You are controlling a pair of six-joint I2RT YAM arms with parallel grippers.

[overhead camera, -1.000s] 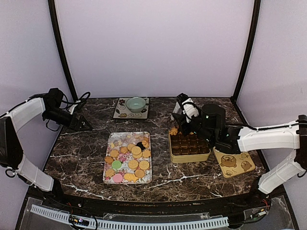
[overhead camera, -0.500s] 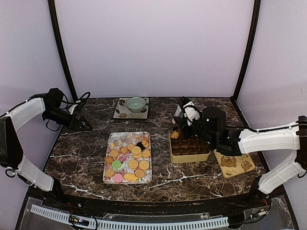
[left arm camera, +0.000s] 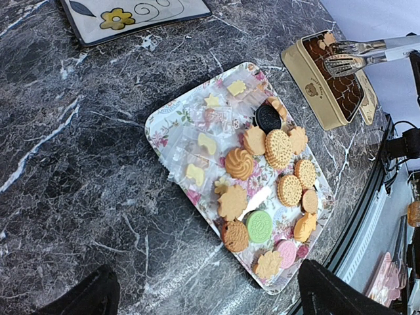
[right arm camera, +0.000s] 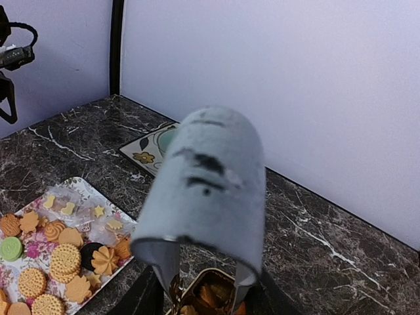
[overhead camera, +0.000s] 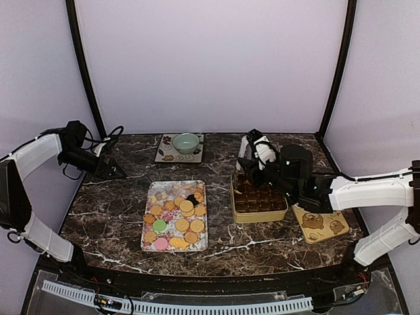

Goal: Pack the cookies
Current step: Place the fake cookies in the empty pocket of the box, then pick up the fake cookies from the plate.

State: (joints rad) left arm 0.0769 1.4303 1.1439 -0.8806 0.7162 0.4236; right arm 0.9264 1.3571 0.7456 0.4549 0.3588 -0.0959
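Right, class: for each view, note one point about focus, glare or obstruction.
Top external: evenly lit, no hard shadows on the table. Left wrist: tilted, cookies crisp, dark end effector fingers blurred. Right wrist: a blurred pale cylinder blocks the centre.

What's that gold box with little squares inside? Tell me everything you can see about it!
The gold tin is a shallow rectangular box, metal-looking, open on top. A dark brown liner splits it into small square pockets. Golden cookies sit in the far-left corner pocket. A small bear-like picture marks one side wall. The tin stands flat on the marble table, with the right gripper hovering over that corner.
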